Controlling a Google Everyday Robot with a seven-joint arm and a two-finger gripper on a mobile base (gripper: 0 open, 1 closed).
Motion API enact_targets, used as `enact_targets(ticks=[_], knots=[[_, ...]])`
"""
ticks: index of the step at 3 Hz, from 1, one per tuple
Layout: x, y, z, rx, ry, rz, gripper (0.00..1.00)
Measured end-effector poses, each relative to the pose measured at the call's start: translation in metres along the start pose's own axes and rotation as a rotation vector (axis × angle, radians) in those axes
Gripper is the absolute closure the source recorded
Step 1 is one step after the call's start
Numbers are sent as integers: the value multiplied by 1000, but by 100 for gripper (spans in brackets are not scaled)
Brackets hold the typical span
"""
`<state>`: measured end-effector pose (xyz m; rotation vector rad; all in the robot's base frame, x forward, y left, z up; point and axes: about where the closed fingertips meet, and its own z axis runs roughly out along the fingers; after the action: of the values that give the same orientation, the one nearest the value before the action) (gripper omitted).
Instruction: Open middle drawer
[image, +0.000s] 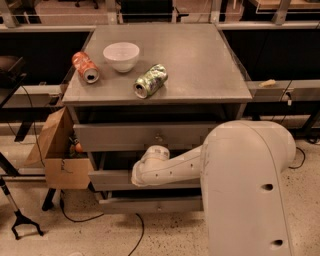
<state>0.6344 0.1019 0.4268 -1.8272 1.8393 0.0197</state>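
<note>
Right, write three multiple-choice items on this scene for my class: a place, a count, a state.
1. Where is the gripper? A on the tabletop B at the middle drawer front C on the floor
2. How many cans are on the cabinet top? A one B two C three
3. How is the green can? A upright B upside down C on its side
Answers: B, it sits before that front; B, one orange can, one green; C, its round end faces the camera.
</note>
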Motion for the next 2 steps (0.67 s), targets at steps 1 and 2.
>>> enact_targets(ticks=[1, 2], knots=[[0, 0, -1, 0, 0, 0, 11], [0, 0, -1, 0, 0, 0, 0]])
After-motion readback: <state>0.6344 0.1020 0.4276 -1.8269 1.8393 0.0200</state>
